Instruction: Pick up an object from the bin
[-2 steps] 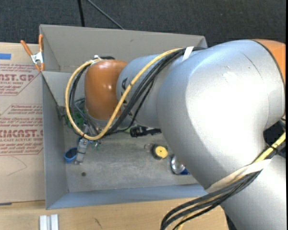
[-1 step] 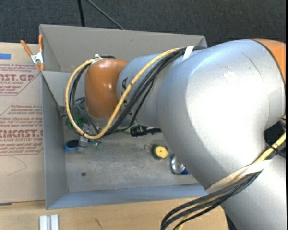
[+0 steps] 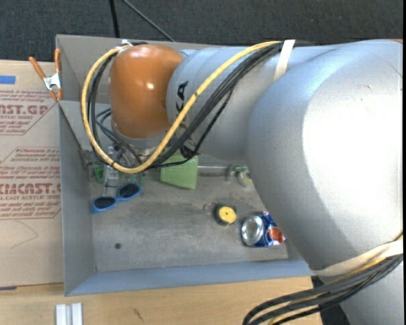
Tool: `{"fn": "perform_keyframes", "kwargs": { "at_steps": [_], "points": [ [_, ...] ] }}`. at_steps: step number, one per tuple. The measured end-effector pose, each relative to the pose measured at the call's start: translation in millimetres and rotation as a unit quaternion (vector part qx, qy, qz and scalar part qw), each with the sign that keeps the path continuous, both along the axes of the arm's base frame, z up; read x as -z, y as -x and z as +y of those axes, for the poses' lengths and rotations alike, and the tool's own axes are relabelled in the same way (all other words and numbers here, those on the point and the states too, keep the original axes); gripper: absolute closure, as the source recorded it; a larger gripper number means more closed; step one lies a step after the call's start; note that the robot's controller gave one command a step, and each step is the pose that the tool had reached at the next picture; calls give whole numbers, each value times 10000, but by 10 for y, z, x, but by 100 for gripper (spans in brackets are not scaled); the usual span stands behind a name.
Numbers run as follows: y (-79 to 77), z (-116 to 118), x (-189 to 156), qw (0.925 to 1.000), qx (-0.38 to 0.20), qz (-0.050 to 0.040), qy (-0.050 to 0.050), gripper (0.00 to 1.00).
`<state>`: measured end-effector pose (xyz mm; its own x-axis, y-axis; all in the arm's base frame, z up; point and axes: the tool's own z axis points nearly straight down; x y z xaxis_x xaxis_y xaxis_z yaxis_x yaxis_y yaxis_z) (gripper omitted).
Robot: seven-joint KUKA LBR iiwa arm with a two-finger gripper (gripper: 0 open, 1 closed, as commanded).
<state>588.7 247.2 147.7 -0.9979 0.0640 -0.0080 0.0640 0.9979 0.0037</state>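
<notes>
Robot arm (image 3: 311,147) reaching into a grey bin (image 3: 78,235).
Gripper (image 3: 115,168) sits just above blue sunglasses (image 3: 115,196) (its grip hidden, cannot tell); green block (image 3: 181,173) nearby.

Setting: robotics lab or test cell. Evidence: big grey arm (image 3: 325,134) with orange cover (image 3: 142,90), looped yellow and black cables (image 3: 210,80); grey metal bin (image 3: 78,235) with odd loose test pieces, among them a crushed can (image 3: 256,230) and a green block (image 3: 179,175); dark carpet (image 3: 257,9) behind.

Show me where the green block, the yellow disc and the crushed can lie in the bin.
green block (image 3: 178,175): camera view, top face.
yellow disc (image 3: 226,214): camera view, its centre.
crushed can (image 3: 254,230): camera view, silver end.
</notes>
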Motion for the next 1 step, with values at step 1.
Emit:
{"fn": "perform_keyframes", "kwargs": {
  "at_steps": [1],
  "points": [
    [15,-8,29,10000,6,28,8,0]
  ]
}}
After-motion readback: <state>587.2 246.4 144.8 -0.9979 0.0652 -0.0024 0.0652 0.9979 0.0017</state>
